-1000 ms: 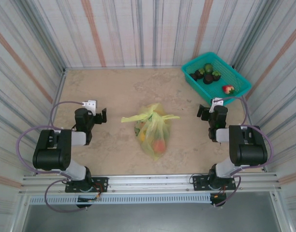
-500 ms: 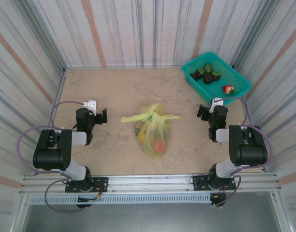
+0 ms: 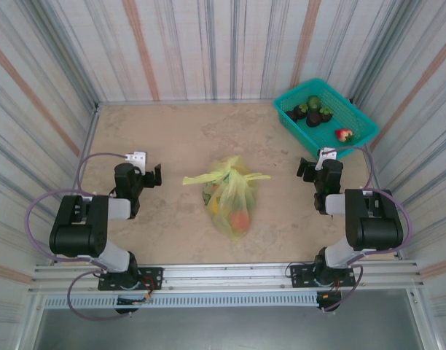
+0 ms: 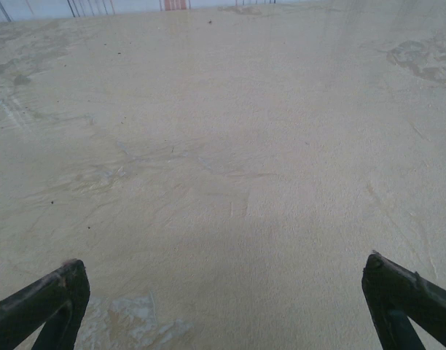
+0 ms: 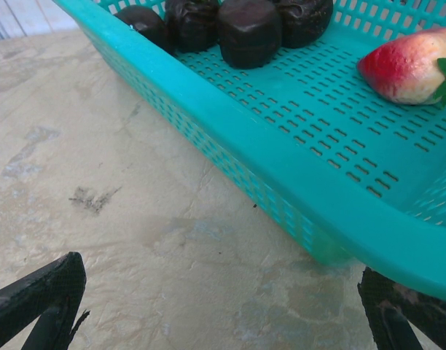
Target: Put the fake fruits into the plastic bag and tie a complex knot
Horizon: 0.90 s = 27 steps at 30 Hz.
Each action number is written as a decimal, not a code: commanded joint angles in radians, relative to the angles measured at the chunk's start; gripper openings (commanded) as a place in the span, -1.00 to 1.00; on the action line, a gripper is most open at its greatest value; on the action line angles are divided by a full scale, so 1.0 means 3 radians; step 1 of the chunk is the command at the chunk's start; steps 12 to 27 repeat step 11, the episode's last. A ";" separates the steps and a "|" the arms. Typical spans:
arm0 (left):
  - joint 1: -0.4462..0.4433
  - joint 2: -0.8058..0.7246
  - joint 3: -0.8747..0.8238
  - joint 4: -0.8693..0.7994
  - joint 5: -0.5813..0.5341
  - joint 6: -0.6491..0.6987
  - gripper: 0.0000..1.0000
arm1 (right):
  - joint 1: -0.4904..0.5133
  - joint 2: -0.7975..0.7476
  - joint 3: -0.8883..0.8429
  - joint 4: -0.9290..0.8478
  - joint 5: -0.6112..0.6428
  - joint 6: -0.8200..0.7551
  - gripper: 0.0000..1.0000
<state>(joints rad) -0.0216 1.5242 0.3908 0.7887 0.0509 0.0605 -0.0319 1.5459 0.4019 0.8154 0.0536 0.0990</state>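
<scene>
1. Pale yellow-green and crinkled, the plastic bag (image 3: 230,200) lies mid-desk (image 3: 172,138) in the overhead view, between the two arms. Its handles are bunched into a knot (image 3: 224,176) with two ends sticking sideways, and fake fruits (image 3: 240,219) show orange and yellow through the film. The left gripper (image 3: 151,175) and right gripper (image 3: 304,169) stand well apart from the bag on either side, each spread wide and holding nothing. Against the overhead pictures of the past second, nothing has shifted: bag, arms and the teal basket (image 3: 359,122) in the far right corner sit exactly as they did.

2. Left wrist view: the dark fingers (image 4: 44,299) are splayed toward the frame's lower corners over bare desk, with nothing between them.

3. Right wrist view: that arm's fingers (image 5: 41,295) are spread just as wide, and the basket's near wall is close ahead. Inside it rest several dark fruits (image 5: 248,29) and a red strawberry (image 5: 405,65), apart from the others.

4. What the stillness means: with the bag tied and both grippers let go and idle, the job looks finished or paused at its end. The knot is too small from above to say how complex it is. The fruits in the basket may simply be leftovers that were never meant for the bag.
</scene>
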 commanded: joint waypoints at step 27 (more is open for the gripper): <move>0.0051 -0.0049 0.0080 -0.0021 0.0050 0.0042 0.97 | 0.0006 -0.0002 -0.0038 0.0084 0.0057 -0.0016 0.98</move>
